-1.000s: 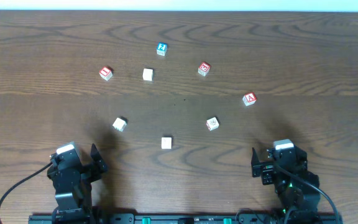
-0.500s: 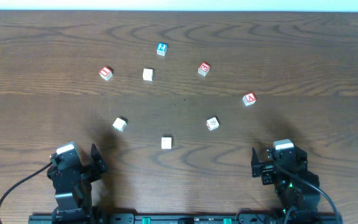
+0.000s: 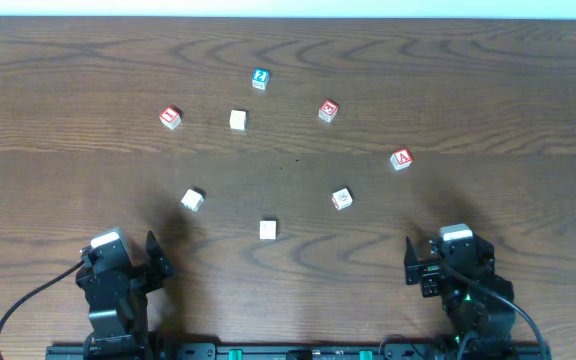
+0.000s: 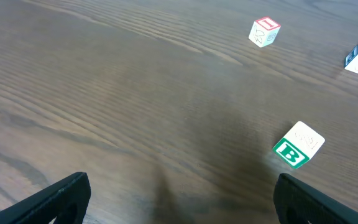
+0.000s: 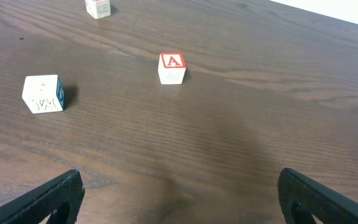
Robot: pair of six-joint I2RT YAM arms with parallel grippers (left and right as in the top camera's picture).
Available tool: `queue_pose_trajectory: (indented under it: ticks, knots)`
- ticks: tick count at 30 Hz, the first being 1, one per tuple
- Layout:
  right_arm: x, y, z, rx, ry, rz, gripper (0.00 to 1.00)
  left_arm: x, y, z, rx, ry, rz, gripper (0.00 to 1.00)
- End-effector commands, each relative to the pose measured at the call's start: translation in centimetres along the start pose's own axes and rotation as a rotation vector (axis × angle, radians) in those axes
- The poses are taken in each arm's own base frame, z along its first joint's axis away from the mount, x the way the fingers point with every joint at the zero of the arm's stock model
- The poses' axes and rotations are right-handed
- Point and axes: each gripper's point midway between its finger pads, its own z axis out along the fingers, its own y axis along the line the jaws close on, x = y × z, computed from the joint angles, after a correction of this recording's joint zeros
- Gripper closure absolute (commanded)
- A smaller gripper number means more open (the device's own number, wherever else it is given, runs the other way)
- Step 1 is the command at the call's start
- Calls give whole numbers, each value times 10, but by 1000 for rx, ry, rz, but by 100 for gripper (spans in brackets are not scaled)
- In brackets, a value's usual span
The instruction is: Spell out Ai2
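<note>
Several letter blocks lie scattered on the wood table. A red "A" block (image 3: 400,159) sits at the right; it also shows in the right wrist view (image 5: 172,67). A blue-topped block (image 3: 260,78) is at the back. A red block (image 3: 171,117) is at the left, seen too in the left wrist view (image 4: 265,32). A block with a green "B" (image 4: 298,145) lies ahead of my left gripper (image 4: 180,198); overhead it is the white block (image 3: 192,199). My left gripper (image 3: 128,265) and right gripper (image 3: 446,262) are both open and empty at the front edge.
Other blocks: white (image 3: 238,120), red-topped (image 3: 328,110), white with red marks (image 3: 341,199) which also shows in the right wrist view (image 5: 42,94), and plain white (image 3: 268,230). The table's front edge holds both arm bases.
</note>
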Motion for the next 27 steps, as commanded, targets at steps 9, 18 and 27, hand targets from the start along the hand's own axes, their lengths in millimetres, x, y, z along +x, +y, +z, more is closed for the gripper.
queue_pose_trajectory:
  ticks: [9, 18, 27]
  knots:
    - [-1, -2, 0, 7, -7, -7, 1, 2, 5, 2, -24, 0, -3, 5]
    - [-1, -2, 0, 7, -7, -7, 1, 2, 5, 2, -24, 0, -3, 5]
    - [-1, -2, 0, 7, -7, -7, 1, 2, 5, 2, -24, 0, -3, 5]
